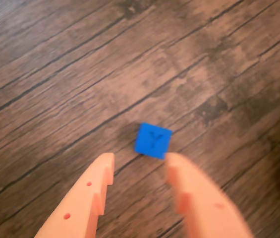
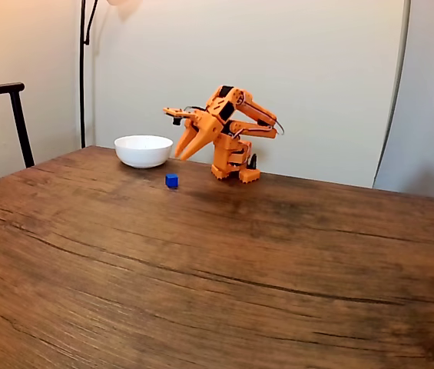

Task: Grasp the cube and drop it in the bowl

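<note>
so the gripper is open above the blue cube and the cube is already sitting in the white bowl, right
Not quite. The gripper is open above the blue cube, but the cube is not in the white bowl. The fixed view shows the cube lying on the wooden table, apart from the bowl, and the wrist view shows it on the bare wood just ahead of the fingertips.

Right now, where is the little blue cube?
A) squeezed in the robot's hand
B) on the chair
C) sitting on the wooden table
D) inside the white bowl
C: the cube sits on the table, beside the bowl, with the open hand above it.
</note>
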Controlling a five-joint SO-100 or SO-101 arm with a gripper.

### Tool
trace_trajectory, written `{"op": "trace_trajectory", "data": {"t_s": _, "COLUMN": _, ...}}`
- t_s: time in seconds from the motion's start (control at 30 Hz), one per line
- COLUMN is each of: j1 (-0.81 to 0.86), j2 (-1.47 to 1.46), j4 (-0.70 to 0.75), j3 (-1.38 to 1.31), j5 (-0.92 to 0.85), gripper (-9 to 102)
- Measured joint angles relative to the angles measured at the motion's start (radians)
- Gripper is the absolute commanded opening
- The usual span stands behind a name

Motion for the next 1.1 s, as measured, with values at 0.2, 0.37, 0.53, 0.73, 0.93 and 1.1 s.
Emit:
{"op": "trace_trajectory", "data": {"t_s": 0.2, "j1": 0.005, "j2": -0.011, "j4": -0.009, "j3": -0.012, "j5": -0.055, "gripper": 24}}
{"op": "trace_trajectory", "data": {"t_s": 0.37, "j1": 0.037, "j2": 0.002, "j4": 0.02, "j3": -0.086, "j5": -0.058, "gripper": 23}}
{"op": "trace_trajectory", "data": {"t_s": 0.53, "j1": 0.052, "j2": -0.003, "j4": 0.11, "j3": -0.144, "j5": -0.087, "gripper": 23}}
{"op": "trace_trajectory", "data": {"t_s": 0.73, "j1": 0.054, "j2": -0.117, "j4": 0.149, "j3": -0.236, "j5": -0.091, "gripper": 23}}
{"op": "trace_trajectory", "data": {"t_s": 0.93, "j1": 0.051, "j2": -0.512, "j4": 0.127, "j3": -0.423, "j5": -0.077, "gripper": 24}}
{"op": "trace_trajectory", "data": {"t_s": 1.1, "j1": 0.048, "j2": -0.867, "j4": -0.009, "j3": -0.523, "j5": -0.041, "gripper": 24}}
